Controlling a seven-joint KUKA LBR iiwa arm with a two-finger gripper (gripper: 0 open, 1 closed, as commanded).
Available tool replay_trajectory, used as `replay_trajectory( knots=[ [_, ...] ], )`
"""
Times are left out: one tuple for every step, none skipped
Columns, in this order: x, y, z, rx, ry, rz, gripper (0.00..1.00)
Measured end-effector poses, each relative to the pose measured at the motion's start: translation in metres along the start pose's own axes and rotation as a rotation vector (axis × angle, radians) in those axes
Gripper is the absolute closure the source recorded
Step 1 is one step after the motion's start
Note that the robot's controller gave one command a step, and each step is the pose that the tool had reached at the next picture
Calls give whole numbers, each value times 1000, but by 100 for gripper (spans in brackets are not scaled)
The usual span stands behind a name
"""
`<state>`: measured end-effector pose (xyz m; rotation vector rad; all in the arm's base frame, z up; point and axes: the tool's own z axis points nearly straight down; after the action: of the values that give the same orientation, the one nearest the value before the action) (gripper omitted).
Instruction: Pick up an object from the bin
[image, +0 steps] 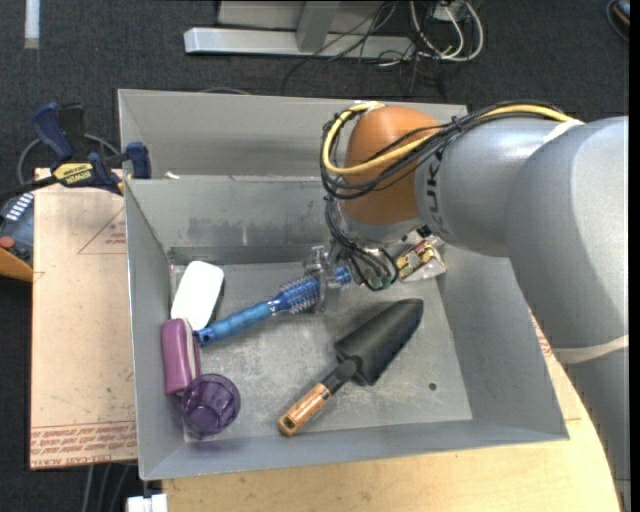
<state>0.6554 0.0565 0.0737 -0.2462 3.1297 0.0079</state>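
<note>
Camera view from above shows the grey metal bin (240, 205) with at least six loose things spread on its floor, none overlapping. The arm comes in from the right, its orange cover (385, 165) and looped cables hanging over the bin's back half. The gripper (322, 272) is low at the back of the floor, right at the bristle head of a blue brush (250, 315). That brush lies slantwise, its handle running down and left toward a white oval bar (198, 292), which leans against the left wall.

How far the gripper is open cannot be told, since the wrist and wiring crowd it, and nothing can be seen held in it. The brush is flat on the floor, so it is probably not lifted.

A black trowel (380, 340) with a copper-coloured handle lies just in front of the gripper, well clear of the brush. A purple oblong block and a separate round purple cup rest by the left wall. The brush head seems a sensible target, being bulky, raised off the floor and free of neighbours.
</note>
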Motion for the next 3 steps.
replay_trajectory(
  knots=[
    [0,0,-7,0,-1,0,100],
    [1,1,-17,-1,2,0,100],
    [0,1,-35,0,-2,-1,100]
  ],
)
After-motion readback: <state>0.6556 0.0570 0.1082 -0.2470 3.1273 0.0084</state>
